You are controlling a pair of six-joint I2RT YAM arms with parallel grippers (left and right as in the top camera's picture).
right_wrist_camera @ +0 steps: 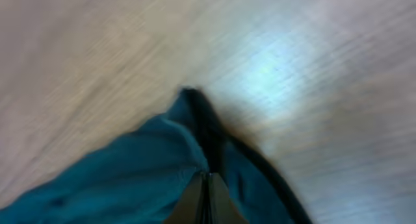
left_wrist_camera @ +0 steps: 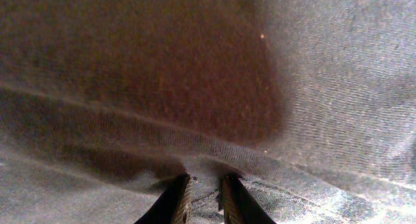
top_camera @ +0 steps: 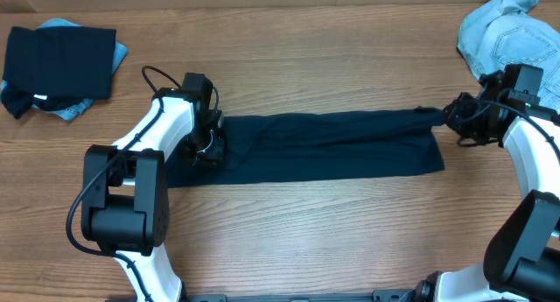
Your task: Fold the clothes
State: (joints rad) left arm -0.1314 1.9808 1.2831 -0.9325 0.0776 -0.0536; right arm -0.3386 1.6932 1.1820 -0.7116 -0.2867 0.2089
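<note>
- Overhead: the long dark navy fabric shirt [top_camera: 332, 144], folded into a strip, lies stretched across the wooden worktop [top_camera: 306, 241] between both arms. Looks soft, light and floppy.
- Left wrist: left jaws are nearly closed, parted over a hem fold. I'd say corners and hems are the best spots to grab.
- Right wrist: right jaws are clamped tight on the far end's corner.

The wooden table [top_camera: 289, 241] bears a navy shirt [top_camera: 350, 146], pale denim [top_camera: 506, 38] and, seemingly folded, black cloth [top_camera: 61, 59].

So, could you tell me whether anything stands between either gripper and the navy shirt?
Nothing visible does: the left gripper rests on the navy shirt, jaws part open, and the right gripper holds one end, jaws pinching its fabric.
</note>
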